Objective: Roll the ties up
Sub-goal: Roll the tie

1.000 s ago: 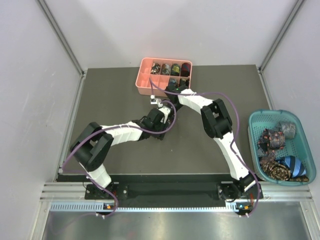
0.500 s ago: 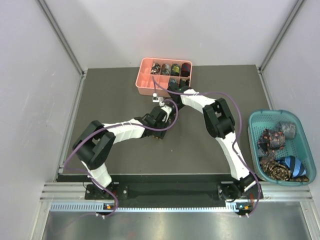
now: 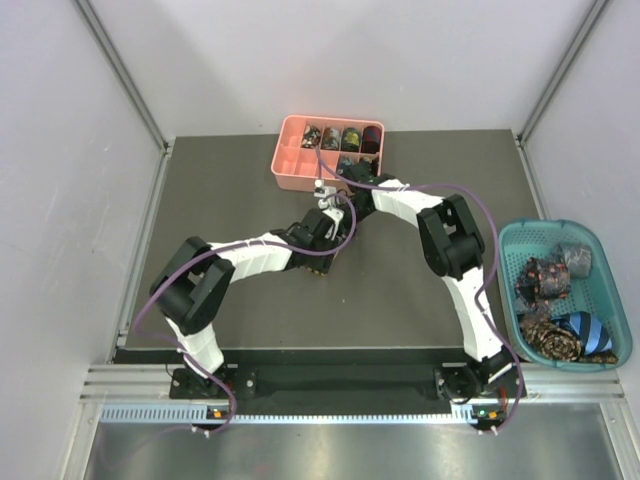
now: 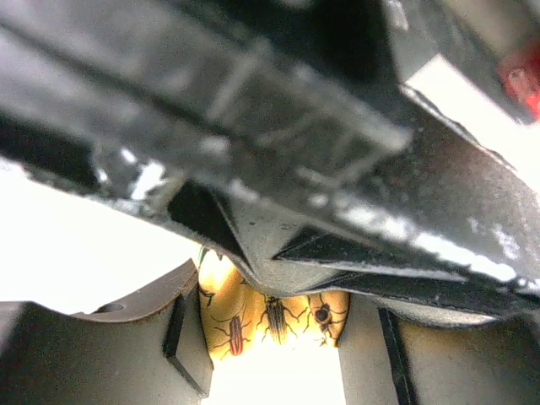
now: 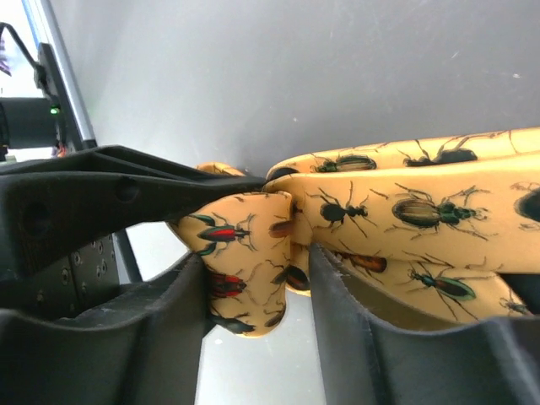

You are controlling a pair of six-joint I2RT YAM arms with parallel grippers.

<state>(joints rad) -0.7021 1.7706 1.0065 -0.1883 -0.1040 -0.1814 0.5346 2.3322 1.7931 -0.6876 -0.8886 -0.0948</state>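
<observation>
A golden-yellow tie printed with beetles (image 5: 405, 211) is held between both grippers, just in front of the pink tray (image 3: 284, 168). In the right wrist view its end is a small coil (image 5: 240, 253), and my right gripper (image 5: 257, 291) is closing on that coil. In the left wrist view my left gripper (image 4: 274, 342) is shut on the same tie (image 4: 270, 319), under the other arm's dark body. From above, the left gripper (image 3: 337, 218) and the right gripper (image 3: 346, 183) meet closely and the tie is almost hidden. Several rolled ties (image 3: 340, 138) fill the tray's back row.
A teal basket (image 3: 612, 262) at the right table edge holds several loose dark and blue striped ties (image 3: 552, 305). The pink tray's front compartments lie right beside the grippers. Purple cables loop over both arms.
The right gripper has moved a little farther back, toward the pink tray, while the left gripper still holds the yellow tie.
</observation>
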